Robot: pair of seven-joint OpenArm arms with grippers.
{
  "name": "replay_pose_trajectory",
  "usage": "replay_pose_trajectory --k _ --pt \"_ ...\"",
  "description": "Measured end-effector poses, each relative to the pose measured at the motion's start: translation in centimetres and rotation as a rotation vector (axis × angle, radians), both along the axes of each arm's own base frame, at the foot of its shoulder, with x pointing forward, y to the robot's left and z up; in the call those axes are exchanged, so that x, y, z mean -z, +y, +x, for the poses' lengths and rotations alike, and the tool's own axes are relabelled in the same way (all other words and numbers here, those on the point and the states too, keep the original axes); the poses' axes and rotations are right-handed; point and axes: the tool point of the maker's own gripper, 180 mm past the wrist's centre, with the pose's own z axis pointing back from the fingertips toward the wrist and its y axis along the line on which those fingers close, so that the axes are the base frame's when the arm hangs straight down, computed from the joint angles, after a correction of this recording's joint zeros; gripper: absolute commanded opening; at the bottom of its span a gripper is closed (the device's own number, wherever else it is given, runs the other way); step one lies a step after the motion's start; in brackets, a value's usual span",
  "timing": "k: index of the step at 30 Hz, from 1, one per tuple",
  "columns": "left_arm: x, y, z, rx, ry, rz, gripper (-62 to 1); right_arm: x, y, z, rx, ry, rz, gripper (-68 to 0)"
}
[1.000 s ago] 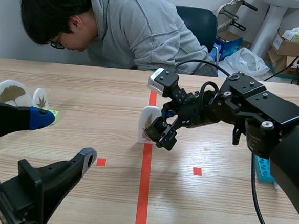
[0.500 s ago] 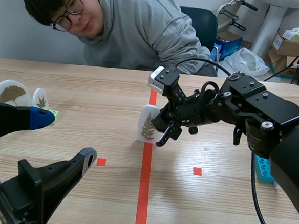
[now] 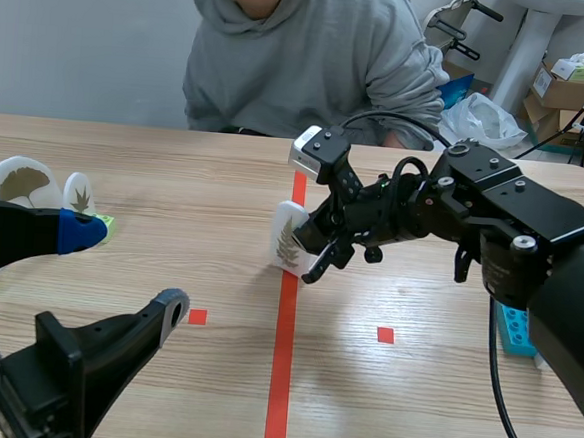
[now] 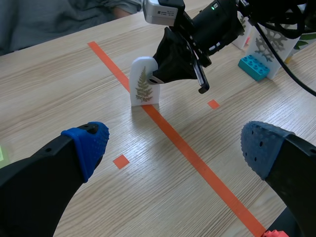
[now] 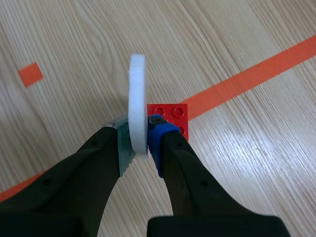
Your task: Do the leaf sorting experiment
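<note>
Nearest, left gripper [image 4: 175, 148] idle on the robot's side of the fern card [image 4: 143, 89], blue pads spread wide, nothing between them, well apart from the card. Fern card is the task item: white arch-topped card with a green fern frond, upright on the table [image 3: 175, 171], sitting on the centre tape line. Wrist view shows it slotted into a small red brick [image 5: 170, 114] as its base. Right gripper [image 5: 139, 140] comes in from the right side of the fern card and pinches it by the edge, one pad on each face, just above the red brick. Base looks down on the table or barely off it, can't tell. Teal brick [image 4: 254, 66] and another white leaf card [image 4: 269, 47] sit beyond the fern card on the right arm's side. Ginkgo card [image 3: 19, 180] and a smaller pointed-leaf card [image 3: 80, 194] stand well apart from it on the left arm's side. Person [image 3: 313, 60] in a grey hoodie sits across the table, behind the fern card. Step in hand, as a judgement: pick-up of the fern card for sorting. Next move calls for a straight lift that keeps the card upright so the brick comes along, then a carry to whichever group it matches. The group can't be told from this.
</note>
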Motion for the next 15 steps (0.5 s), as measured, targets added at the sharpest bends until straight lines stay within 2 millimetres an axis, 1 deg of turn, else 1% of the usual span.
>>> replay_pose_trajectory --k 2,4,6,8,11,15 --pt "0.0 0.0 0.0 0.000 0.000 0.000 -3.7 -0.8 0.2 0.4 0.037 0.010 0.037 -66.2" --pt "0.0 0.0 0.0 0.000 0.000 0.000 -3.7 -1.6 -0.1 1.5 0.116 0.010 0.070 -66.2" --pt "0.0 0.0 0.0 0.000 0.000 0.000 -3.7 -2.4 -1.2 2.9 0.209 0.015 0.105 -66.2" --pt "0.0 0.0 0.0 0.000 0.000 0.000 -3.7 -2.9 -3.0 4.2 0.320 0.031 0.147 -66.2" --pt "0.0 0.0 0.0 0.000 0.000 0.000 -3.7 -3.0 -6.6 5.6 0.479 0.038 0.178 -66.2" --pt "0.0 0.0 0.0 0.000 0.000 0.000 -3.7 -1.7 -11.2 5.7 0.651 0.081 0.181 -66.2"
